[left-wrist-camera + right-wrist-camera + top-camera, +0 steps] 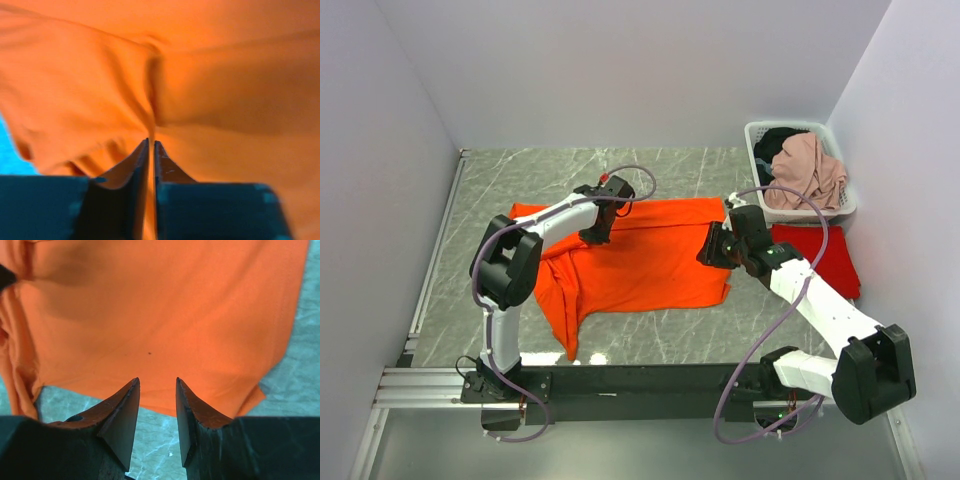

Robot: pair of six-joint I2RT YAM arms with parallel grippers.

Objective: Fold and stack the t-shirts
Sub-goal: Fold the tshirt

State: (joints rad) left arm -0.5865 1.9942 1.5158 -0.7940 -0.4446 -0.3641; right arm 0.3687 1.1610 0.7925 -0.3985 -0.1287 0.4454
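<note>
Left wrist camera: the left gripper point(151, 142) is clamped on a bunched ridge of the orange t-shirt point(225, 75). A sliver of cloth shows between its near-touching fingers, and blur swallows the fabric's edges. The right gripper point(157, 381) hangs with fingers apart, grasping nothing, just over the shirt's edge where it meets the marble table point(302, 355). From above, the orange shirt lies spread mid-table, its left part crumpled toward the near edge. The red t-shirt point(834, 256) lies at the right, partly covered by the right arm, just beside a laundry basket point(756, 132) of clothes.
</note>
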